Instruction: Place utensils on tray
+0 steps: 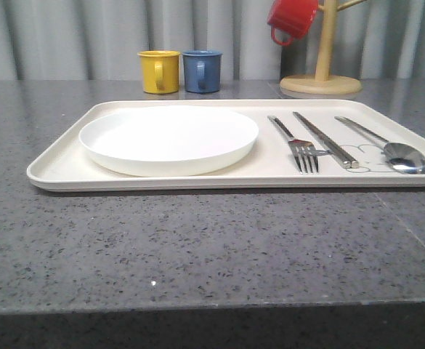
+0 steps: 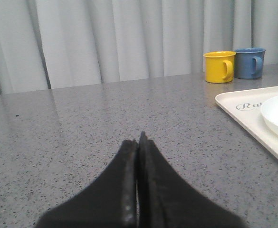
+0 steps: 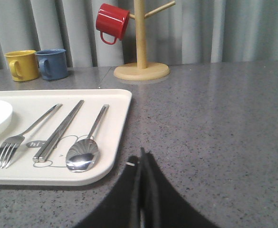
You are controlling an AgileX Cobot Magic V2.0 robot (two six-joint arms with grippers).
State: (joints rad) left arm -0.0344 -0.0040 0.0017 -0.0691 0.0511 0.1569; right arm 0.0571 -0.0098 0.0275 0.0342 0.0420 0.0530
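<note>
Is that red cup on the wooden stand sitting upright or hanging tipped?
Hanging tipped. The red cup hangs from a peg of the wooden stand, its mouth facing sideways rather than up.

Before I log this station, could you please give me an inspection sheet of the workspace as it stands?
Surface: grey speckled table, dry and unmarked.
Job's things: fork, pair of chopsticks and spoon lie side by side on the right part of the tray, apart from one another; white plate sits on its left part.
Clutter: yellow mug and blue mug behind the tray; wooden mug tree with a red mug hanging on it.
Grippers: left pincer shut, empty, over bare table left of the tray; right pincer shut, empty, right of the tray.
Cables: nothing seen.
Surroundings: pale curtain behind the table.
</note>
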